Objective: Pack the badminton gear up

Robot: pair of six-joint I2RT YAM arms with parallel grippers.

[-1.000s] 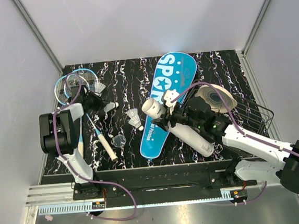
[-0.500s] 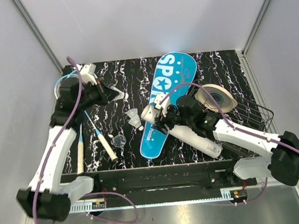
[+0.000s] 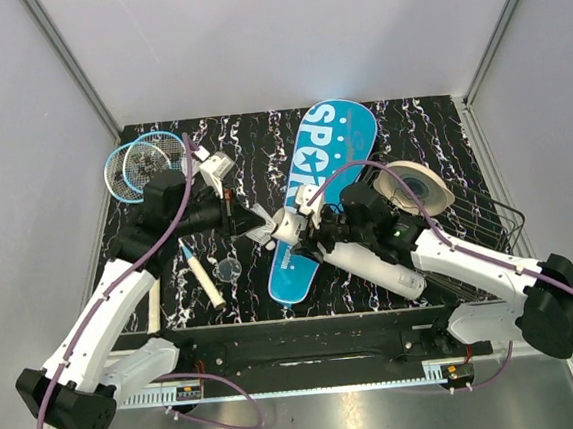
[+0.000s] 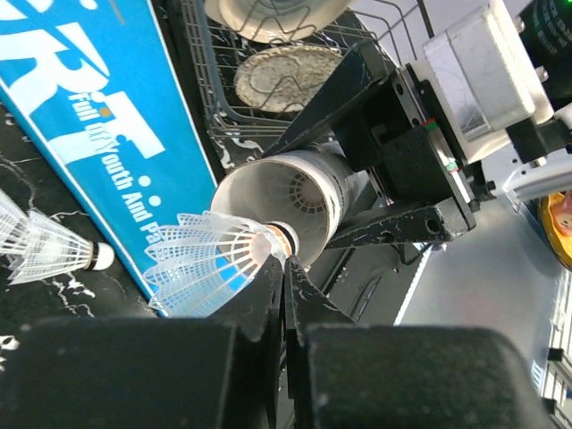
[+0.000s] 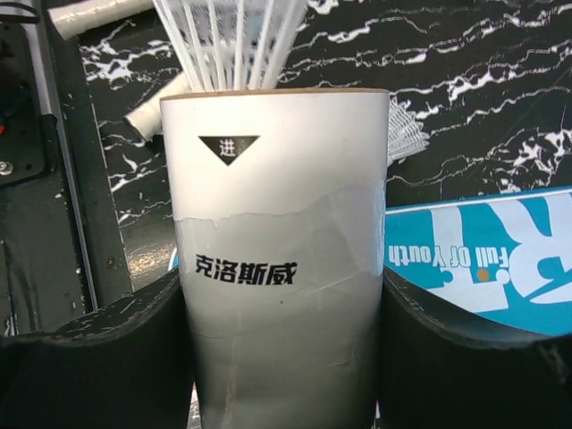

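The left gripper (image 4: 284, 265) is pinching a small white feather shuttlecock (image 4: 210, 259) just before the open mouth of the long white cylindrical tube (image 5: 281, 268), which the right gripper (image 3: 314, 237) is clasping.

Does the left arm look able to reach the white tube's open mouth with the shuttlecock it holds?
Probably yes: the left hand holds the shuttlecock right at the open end of the tube, which the right hand points toward it, with nothing between them.

The white left arm (image 3: 113, 300) reaches to the middle; its black left gripper (image 3: 250, 221) pinches a white feather shuttlecock (image 4: 210, 259). The white right arm (image 3: 471, 259) reaches left; its black right gripper (image 3: 313, 234) hugs a long white tube (image 5: 281, 268).
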